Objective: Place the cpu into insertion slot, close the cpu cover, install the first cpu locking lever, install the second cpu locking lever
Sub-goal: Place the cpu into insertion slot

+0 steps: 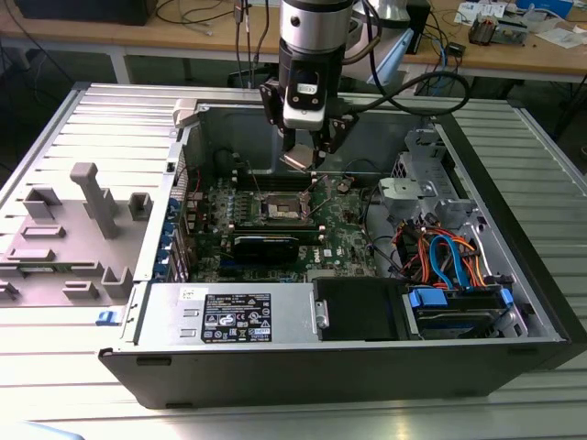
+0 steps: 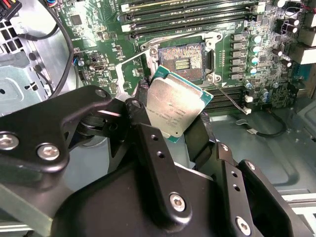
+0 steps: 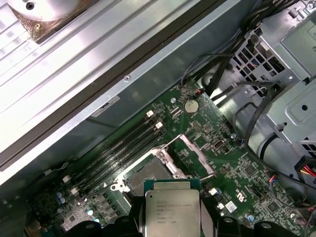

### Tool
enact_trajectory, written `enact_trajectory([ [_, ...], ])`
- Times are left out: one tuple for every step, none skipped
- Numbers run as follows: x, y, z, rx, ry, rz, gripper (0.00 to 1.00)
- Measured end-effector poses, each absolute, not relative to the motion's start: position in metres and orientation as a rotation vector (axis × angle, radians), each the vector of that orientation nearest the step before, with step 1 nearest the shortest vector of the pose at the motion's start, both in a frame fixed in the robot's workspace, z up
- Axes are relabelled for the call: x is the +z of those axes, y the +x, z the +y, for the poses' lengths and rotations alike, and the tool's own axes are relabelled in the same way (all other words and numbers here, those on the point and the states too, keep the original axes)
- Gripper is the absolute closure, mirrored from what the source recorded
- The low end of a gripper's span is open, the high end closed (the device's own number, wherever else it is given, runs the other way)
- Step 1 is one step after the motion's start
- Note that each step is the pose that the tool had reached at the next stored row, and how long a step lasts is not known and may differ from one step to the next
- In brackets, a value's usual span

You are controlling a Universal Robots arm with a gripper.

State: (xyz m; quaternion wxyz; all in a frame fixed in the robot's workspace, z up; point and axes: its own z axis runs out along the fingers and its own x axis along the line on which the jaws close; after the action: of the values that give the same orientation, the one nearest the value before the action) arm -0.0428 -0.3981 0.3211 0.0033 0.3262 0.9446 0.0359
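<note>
The gripper is clamped on the cpu by two opposite edges, holding it clear above the green circuit board inside the computer case; the insertion slot lies bare just beyond the chip and lower, near the board's middle beside the memory slots; the chip hangs tilted against the socket's face; the cpu cover stands swung open alongside.

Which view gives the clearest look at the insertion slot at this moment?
The second wrist view: the insertion slot lies open and almost whole, pin field showing, beyond the cpu held in the gripper. In the first wrist view the cpu hides part of it; the exterior view shows it as a distant dark square.
</note>
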Motion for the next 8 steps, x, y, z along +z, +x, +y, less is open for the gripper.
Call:
enact_trajectory([
  [0.321, -0.0428, -0.3981, 0.113, 1.028, 2.959, 0.45],
  [0.321, -0.0428, -0.3981, 0.113, 1.032, 2.958, 0.45],
  [0.321, -0.0428, -0.3981, 0.113, 1.037, 2.956, 0.45],
  [0.3209, -0.0428, -0.3981, 0.113, 1.043, 2.954, 0.45],
  [0.3209, -0.0428, -0.3981, 0.113, 1.047, 2.952, 0.45],
  [0.3208, -0.0428, -0.3981, 0.113, 1.052, 2.95, 0.45],
  [0.3208, -0.0428, -0.398, 0.113, 1.058, 2.948, 0.45],
  [0.3207, -0.0428, -0.3981, 0.113, 1.065, 2.945, 0.45],
])
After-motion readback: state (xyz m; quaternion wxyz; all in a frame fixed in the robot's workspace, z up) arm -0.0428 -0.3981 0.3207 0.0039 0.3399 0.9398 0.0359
